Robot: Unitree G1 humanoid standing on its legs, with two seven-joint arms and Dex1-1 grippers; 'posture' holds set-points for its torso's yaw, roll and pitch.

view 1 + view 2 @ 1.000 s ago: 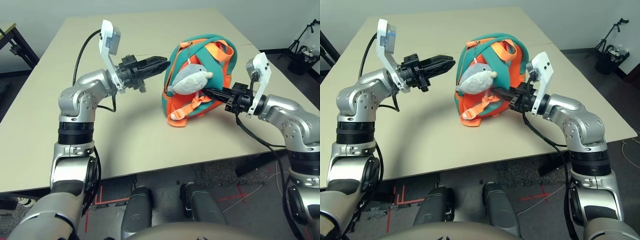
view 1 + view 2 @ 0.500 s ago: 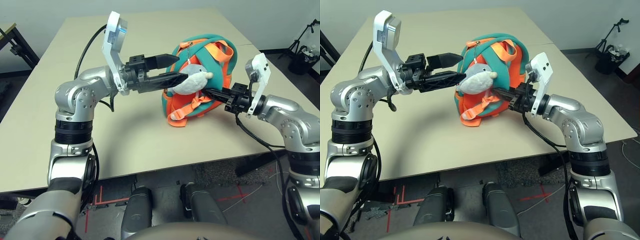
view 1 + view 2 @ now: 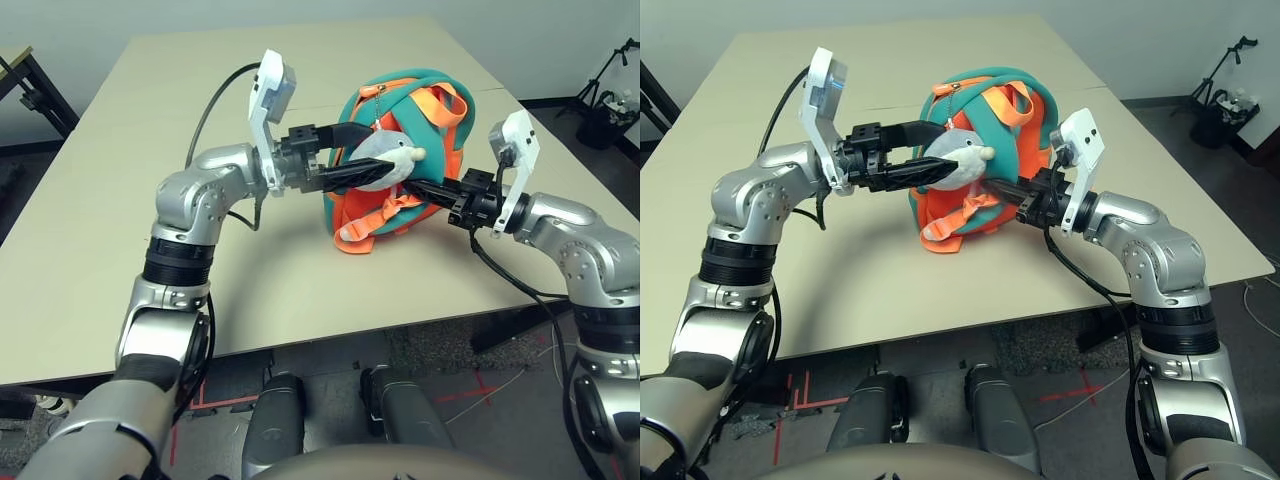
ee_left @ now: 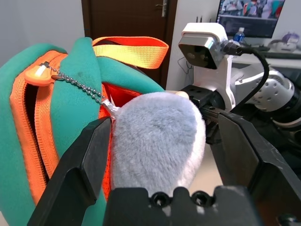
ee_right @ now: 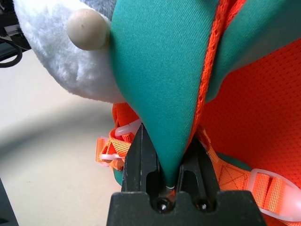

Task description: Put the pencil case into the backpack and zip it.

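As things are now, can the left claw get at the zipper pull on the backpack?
Probably not directly. The open left claw straddles the plush fish, which fills the gap in front of the zipper pull on the backpack. The pull sits beyond it, up the bead chain.

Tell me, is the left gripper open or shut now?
Open. The left gripper has its fingers spread on either side of the grey plush fish.

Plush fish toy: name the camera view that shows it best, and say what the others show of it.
The left wrist view: the plush fish toy sits large between the open left gripper's fingers, its bead chain visible. The head views show it whole but small against the backpack. The right wrist view catches its white underside and round nose.
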